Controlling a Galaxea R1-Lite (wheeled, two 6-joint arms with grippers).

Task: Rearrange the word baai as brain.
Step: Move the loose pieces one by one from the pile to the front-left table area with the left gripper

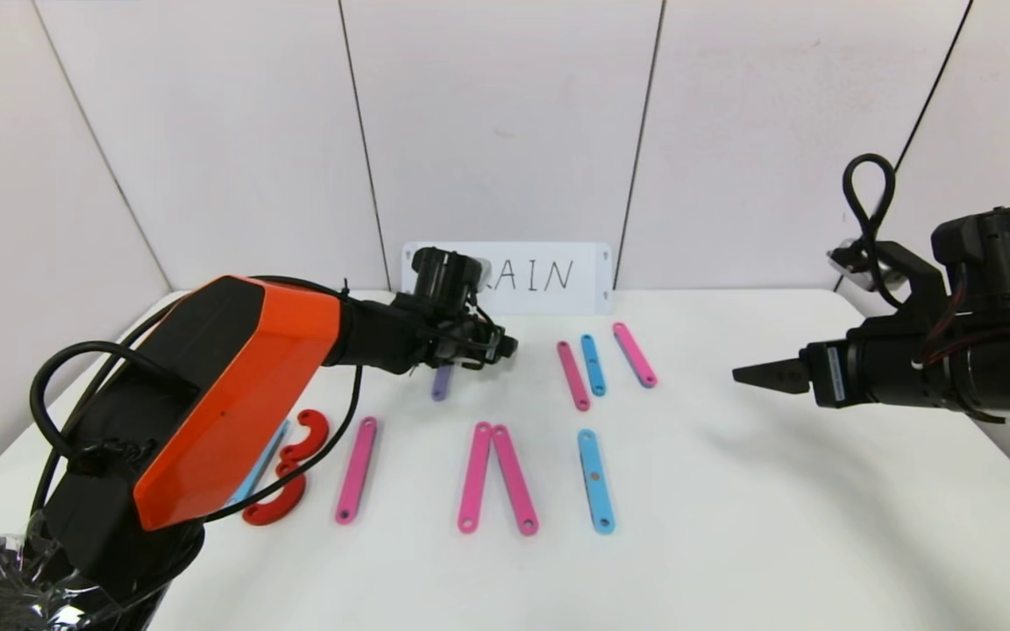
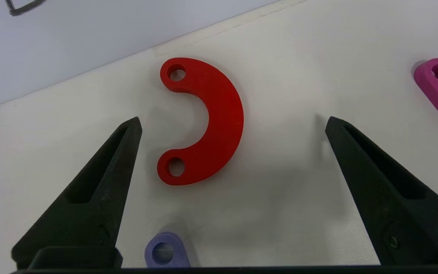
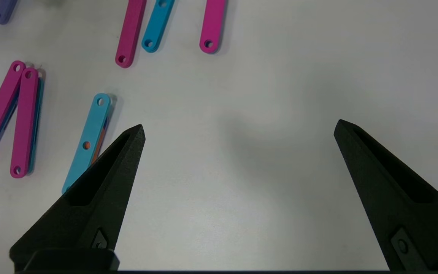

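Observation:
The word is laid out in flat pieces along the table's front: two red curved pieces [image 1: 308,432], a pink strip [image 1: 356,469], two pink strips [image 1: 494,478] joined at the top, and a blue strip [image 1: 595,480]. My left gripper [image 1: 496,346] hovers open over the table's back, near a purple strip [image 1: 442,383]. In the left wrist view a third red curved piece [image 2: 211,121] lies flat between the spread fingers of the left gripper [image 2: 234,121], untouched. My right gripper [image 1: 746,374] hangs open and empty at the right, and in its wrist view the right gripper [image 3: 240,126] is over bare table.
A white card [image 1: 588,276] with handwritten letters leans on the back wall, partly hidden by my left wrist. Three spare strips, pink [image 1: 572,375], blue [image 1: 593,364] and pink [image 1: 634,354], lie behind the word. Another blue strip [image 1: 259,460] peeks from under my left arm.

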